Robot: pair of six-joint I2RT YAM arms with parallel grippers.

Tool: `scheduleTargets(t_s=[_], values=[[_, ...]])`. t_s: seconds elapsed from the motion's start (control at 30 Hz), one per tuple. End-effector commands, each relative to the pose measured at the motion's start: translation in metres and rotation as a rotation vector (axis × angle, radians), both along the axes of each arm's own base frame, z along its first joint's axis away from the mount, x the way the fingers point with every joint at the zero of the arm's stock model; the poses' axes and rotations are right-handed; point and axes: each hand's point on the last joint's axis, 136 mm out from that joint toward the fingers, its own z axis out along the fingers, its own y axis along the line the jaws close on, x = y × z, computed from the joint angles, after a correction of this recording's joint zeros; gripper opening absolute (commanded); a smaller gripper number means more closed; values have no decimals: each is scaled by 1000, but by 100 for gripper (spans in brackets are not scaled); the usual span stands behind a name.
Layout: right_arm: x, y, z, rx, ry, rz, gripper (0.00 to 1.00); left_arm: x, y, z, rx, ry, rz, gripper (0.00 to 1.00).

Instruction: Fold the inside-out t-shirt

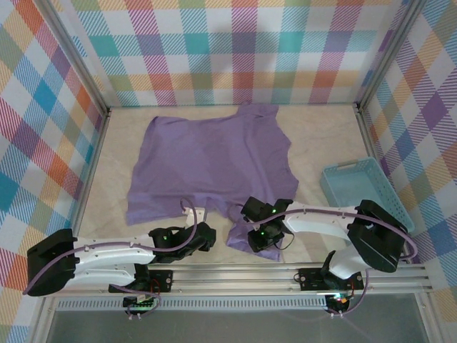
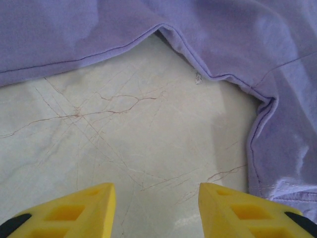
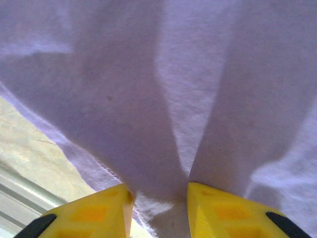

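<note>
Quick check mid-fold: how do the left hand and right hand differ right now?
The left hand has its fingers wider apart over bare table, with the t-shirt hem just ahead. The right hand has its fingers closer together, with t-shirt fabric bunched between them. The left hand holds nothing; whether the right hand grips the cloth I cannot tell. Both sit low at the t-shirt's near edge.

Bright, even light; right wrist view slightly soft.

t-shirt [image 1: 207, 161] spread on table [image 1: 325, 143] | basket [image 1: 364, 191] right of it, apart | left gripper [image 2: 156, 198] just before its near hem, over table | right gripper [image 3: 158, 198] on its near flap
</note>
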Motion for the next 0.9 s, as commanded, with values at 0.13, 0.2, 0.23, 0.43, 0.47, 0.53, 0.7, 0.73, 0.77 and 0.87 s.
scheduleTargets(t_s=[0.13, 0.2, 0.23, 0.43, 0.47, 0.53, 0.7, 0.73, 0.77, 0.87], values=[[8, -13, 25, 21, -85, -89, 38, 7, -32, 19, -11, -12, -87, 48], [6, -18, 24, 22, -88, -122, 38, 4, -46, 21, 0, -20, -137, 49], [5, -19, 24, 34, -83, -137, 38, 0, -55, 22, 12, -27, -167, 49], [-4, -30, 12, 48, -54, -240, 39, -10, -92, 12, 64, -8, -258, 51], [-4, -34, 7, 30, -50, -267, 39, -10, -94, 8, 75, -1, -254, 52], [-5, -43, -3, -13, -41, -320, 38, -6, -95, -1, 112, 18, -230, 52], [-4, -77, -18, -132, -33, -473, 34, -2, -86, -25, 180, 89, -179, 46], [-3, -84, -19, -152, -35, -501, 33, -3, -80, -29, 181, 100, -166, 46], [-3, -90, -19, -164, -37, -519, 33, -3, -74, -33, 192, 111, -159, 45], [0, -92, -17, -158, -56, -518, 33, -7, -62, -41, 239, 135, -161, 44]])
